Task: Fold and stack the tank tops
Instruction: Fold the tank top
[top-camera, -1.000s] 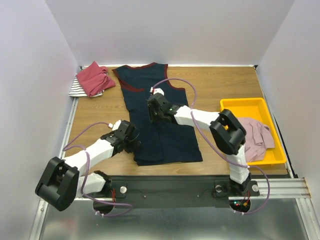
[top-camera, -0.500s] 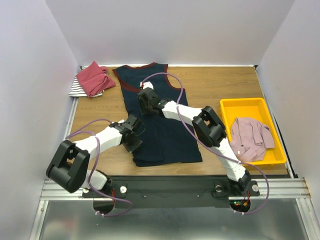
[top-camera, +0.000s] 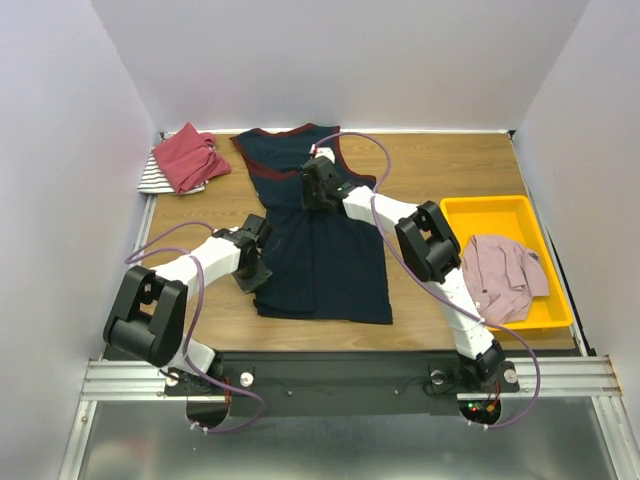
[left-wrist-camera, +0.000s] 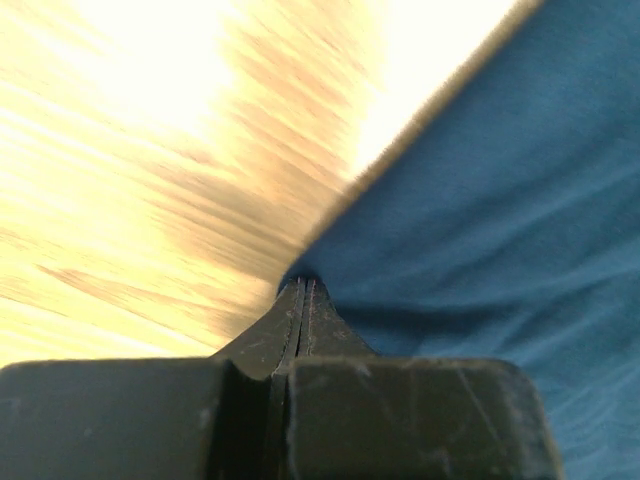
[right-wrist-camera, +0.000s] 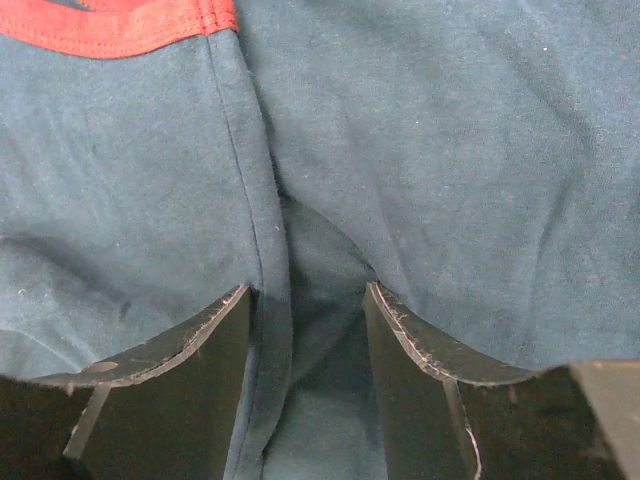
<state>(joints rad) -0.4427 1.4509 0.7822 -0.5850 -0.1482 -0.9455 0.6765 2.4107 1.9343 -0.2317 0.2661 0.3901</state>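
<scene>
Top external view: navy top (top-camera: 320, 255) flat in the middle, long axis far to near, left gripper (top-camera: 260, 264) clamped on its left edge, right gripper (top-camera: 313, 193) half open astride a fold near its far end.

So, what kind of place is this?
Probably a laboratory test cell, not a home: plain white walls enclose the wooden table, and the left arm and right arm are mounted on a metal rail.

White arms (top-camera: 200, 266), black joints (top-camera: 430, 242), lilac cables (top-camera: 358, 135)
</scene>
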